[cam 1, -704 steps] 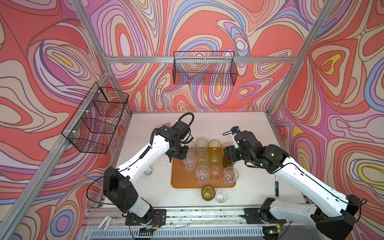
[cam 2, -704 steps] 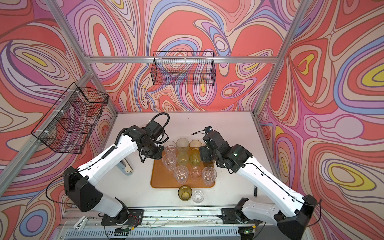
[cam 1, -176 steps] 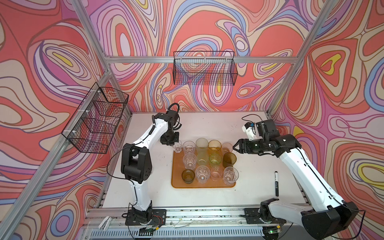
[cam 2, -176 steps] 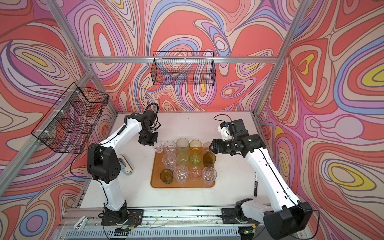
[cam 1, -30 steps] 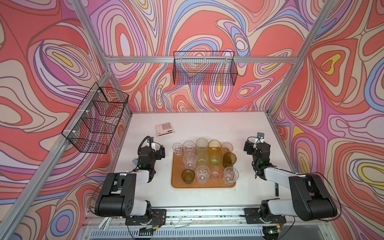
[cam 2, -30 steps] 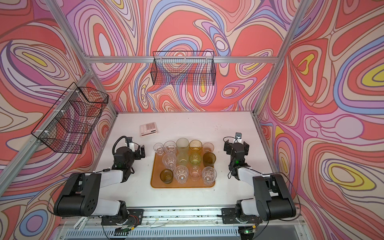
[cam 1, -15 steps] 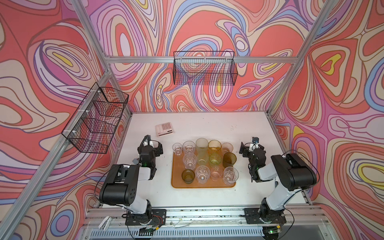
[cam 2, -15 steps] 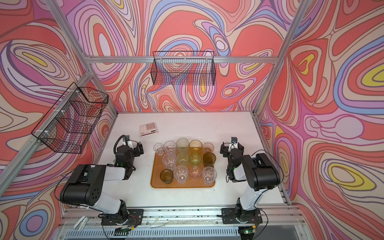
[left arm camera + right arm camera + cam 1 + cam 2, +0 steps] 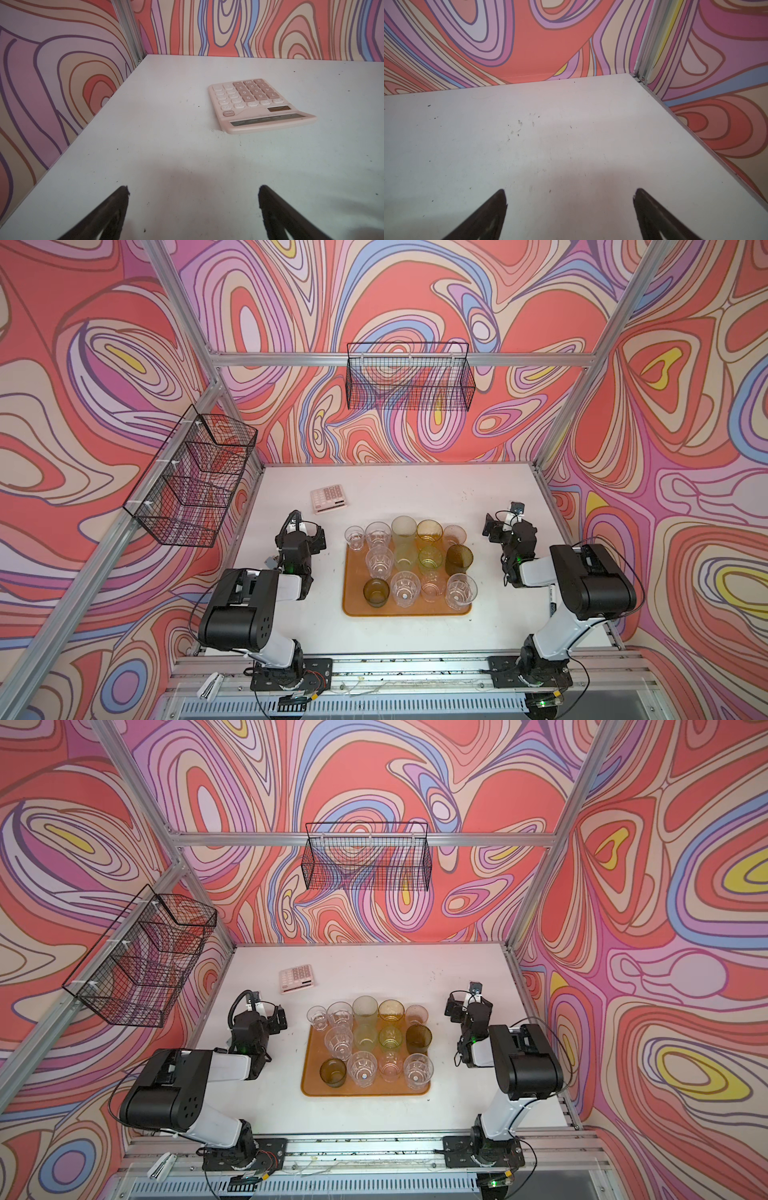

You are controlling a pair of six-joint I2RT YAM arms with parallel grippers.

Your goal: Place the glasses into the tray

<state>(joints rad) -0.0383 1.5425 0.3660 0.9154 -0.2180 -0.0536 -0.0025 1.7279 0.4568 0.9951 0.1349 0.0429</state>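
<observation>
Beside the tray (image 9: 353, 608), each end effector, left (image 9: 193, 191) and right (image 9: 570, 194), is spread wide, empty.

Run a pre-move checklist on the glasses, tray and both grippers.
1. Left gripper open, holding nothing: ok.
2. Right gripper open, holding nothing: ok.
3. Both arms back from the tray: ok.
4. Glasses upright: ok.
5. All glasses inside the tray: cannot tell; the small clear glass at the far left corner may sit on the rim.
6. Calculator apart from tray: ok.
</observation>
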